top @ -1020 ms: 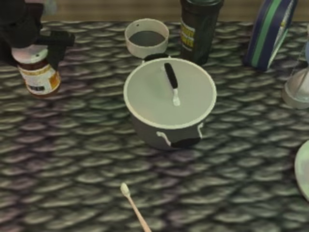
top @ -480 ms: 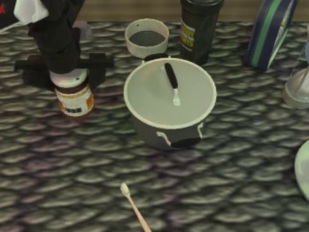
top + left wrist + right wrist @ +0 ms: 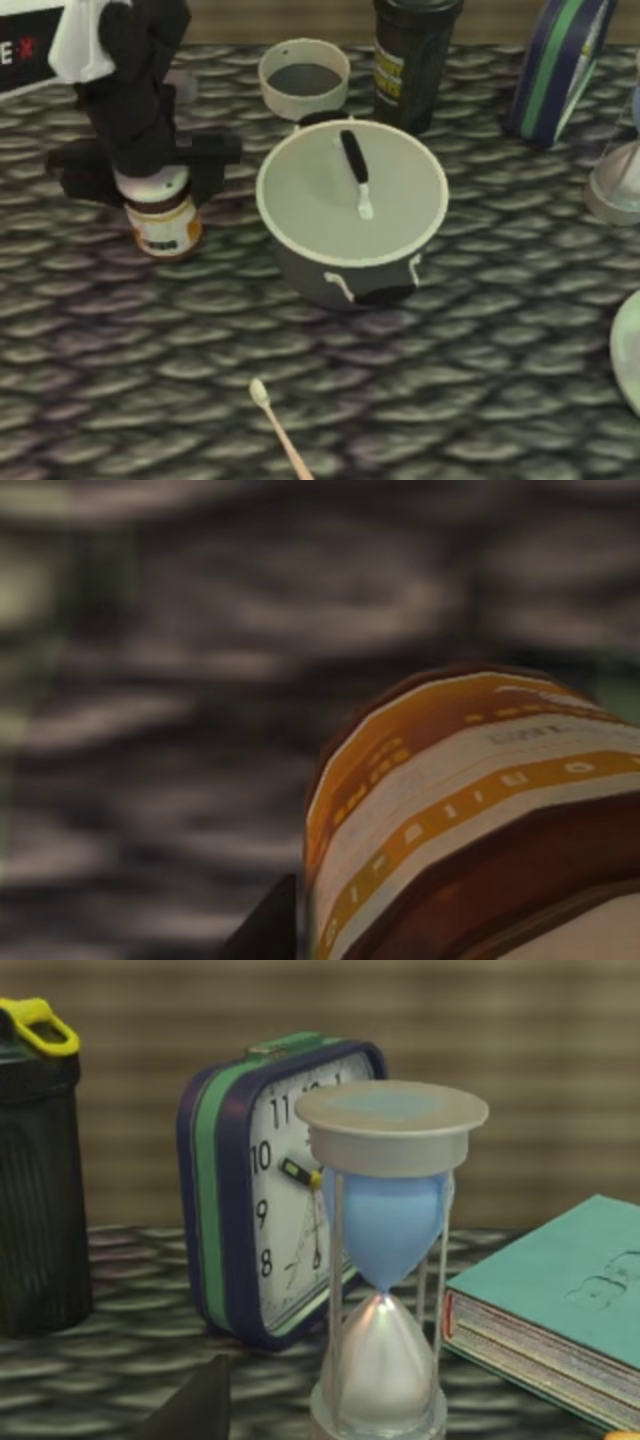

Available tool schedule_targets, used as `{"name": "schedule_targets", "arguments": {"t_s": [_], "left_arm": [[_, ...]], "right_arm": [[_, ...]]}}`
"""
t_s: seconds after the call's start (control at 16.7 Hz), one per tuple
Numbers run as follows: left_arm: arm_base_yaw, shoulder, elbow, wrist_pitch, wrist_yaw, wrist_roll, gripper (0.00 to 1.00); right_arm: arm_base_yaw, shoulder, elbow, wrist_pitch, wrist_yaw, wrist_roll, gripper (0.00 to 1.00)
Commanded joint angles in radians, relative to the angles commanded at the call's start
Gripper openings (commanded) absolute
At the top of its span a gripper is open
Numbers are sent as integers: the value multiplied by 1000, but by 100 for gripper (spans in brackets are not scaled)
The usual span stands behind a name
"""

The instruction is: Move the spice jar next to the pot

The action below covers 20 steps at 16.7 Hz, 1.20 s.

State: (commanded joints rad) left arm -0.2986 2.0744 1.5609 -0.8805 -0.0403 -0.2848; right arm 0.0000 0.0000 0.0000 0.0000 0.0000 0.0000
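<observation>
The spice jar [image 3: 165, 226] is a small brown jar with a cream lid and a white-and-orange label. It stands upright to the left of the pot, a short gap away. My left gripper [image 3: 150, 186] comes down from above and is shut on the jar's lid end. The jar's label [image 3: 470, 780] fills the lower right of the left wrist view over the dark mat. The pot [image 3: 352, 205] is wide and grey, and its pale lid carries a black-and-white bar handle. It sits at the table's middle. My right arm is outside the top view, parked low by the hourglass [image 3: 385, 1260].
A white-rimmed cup [image 3: 304, 78] and a tall dark canister [image 3: 412, 60] stand behind the pot. An alarm clock [image 3: 560, 65] and the hourglass [image 3: 615, 180] are at the right. A teal book [image 3: 560, 1300] lies by the hourglass. A wooden stick [image 3: 275, 425] lies in front.
My left gripper carried the jar rightward from the far left edge toward the pot and kept it upright. In the last half second it settled slightly lower.
</observation>
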Motion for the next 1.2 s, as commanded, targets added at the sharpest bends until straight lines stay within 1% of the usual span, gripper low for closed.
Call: {"name": "schedule_targets", "arguments": {"t_s": [0.12, 0.3, 1.08, 1.14, 1.2], "left_arm": [[0, 14, -21, 32, 0, -1, 0], [0, 14, -22, 33, 0, -1, 0], [0, 14, -22, 33, 0, -1, 98], [0, 14, -22, 33, 0, -1, 100], [0, 14, -22, 33, 0, -1, 100]], "right_arm": [[0, 0, 0, 0, 0, 0, 100], [0, 0, 0, 0, 0, 0, 100], [0, 0, 0, 0, 0, 0, 100], [0, 0, 0, 0, 0, 0, 100], [0, 0, 0, 0, 0, 0, 100]]}}
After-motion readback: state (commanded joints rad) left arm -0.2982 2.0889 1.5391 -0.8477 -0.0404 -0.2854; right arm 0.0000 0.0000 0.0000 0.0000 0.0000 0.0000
